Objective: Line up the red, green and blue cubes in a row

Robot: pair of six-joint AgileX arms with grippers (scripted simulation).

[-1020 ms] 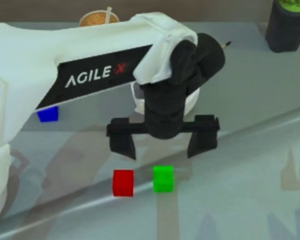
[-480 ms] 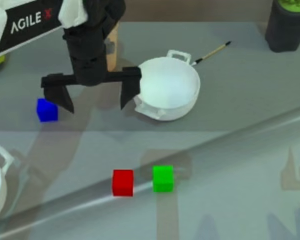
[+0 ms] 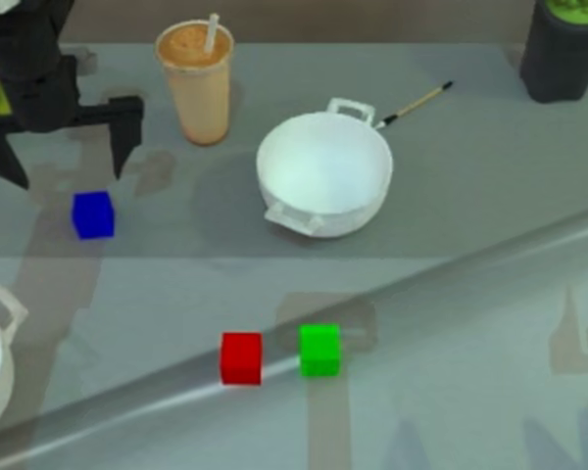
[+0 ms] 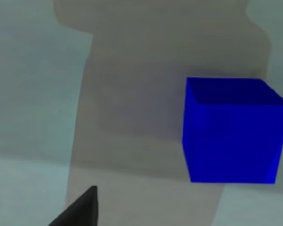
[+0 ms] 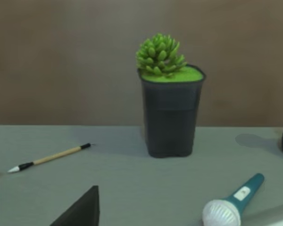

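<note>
- Waiting to be fetched, the blue cube (image 3: 93,213) sits alone on the surface (image 3: 490,196), just below and slightly right of the left end effector (image 3: 64,142) in the top view, not touched by it.
- The left end effector hangs over that cube with its fingers spread wide and nothing between them; the left wrist view shows the cube close beneath, off to one side of a dark fingertip.
- The red cube (image 3: 241,357) and the green cube (image 3: 319,350) sit side by side, a small gap between them, well away from the end effector toward the near edge.
- The step in hand looks like the approach to the blue cube, the last one out of the row.
- Next, I judge, the end effector must centre over the cube, descend, and pinch it squarely.
- The right end effector is out of the top view; its wrist camera faces a potted plant (image 5: 170,110).
</note>
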